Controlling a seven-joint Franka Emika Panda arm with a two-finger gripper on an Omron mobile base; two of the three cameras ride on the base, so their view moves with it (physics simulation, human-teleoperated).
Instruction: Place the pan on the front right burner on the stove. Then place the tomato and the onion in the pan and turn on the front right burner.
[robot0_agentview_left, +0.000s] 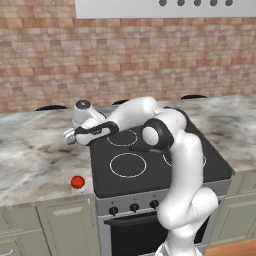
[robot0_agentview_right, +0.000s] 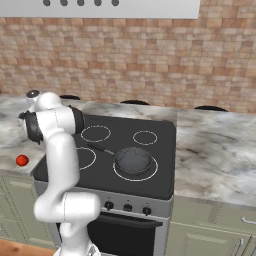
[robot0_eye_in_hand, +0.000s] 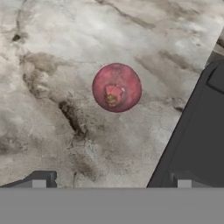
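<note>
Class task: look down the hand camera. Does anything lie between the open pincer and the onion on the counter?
Nothing visible does. The onion lies alone on the bare marble counter, ahead of the open pincer. The stove edge is off to one side, not in the path.

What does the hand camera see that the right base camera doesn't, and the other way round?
Hand view's own: a dull pinkish-purple onion ball, lying on the marbled grey countertop beside the black glass cooktop. Right base view's own: a small round dark grey frying pan on the largest white burner circle, a glossy red tomato, black knobs, a brick wall. Both share that countertop and cooktop.
</note>
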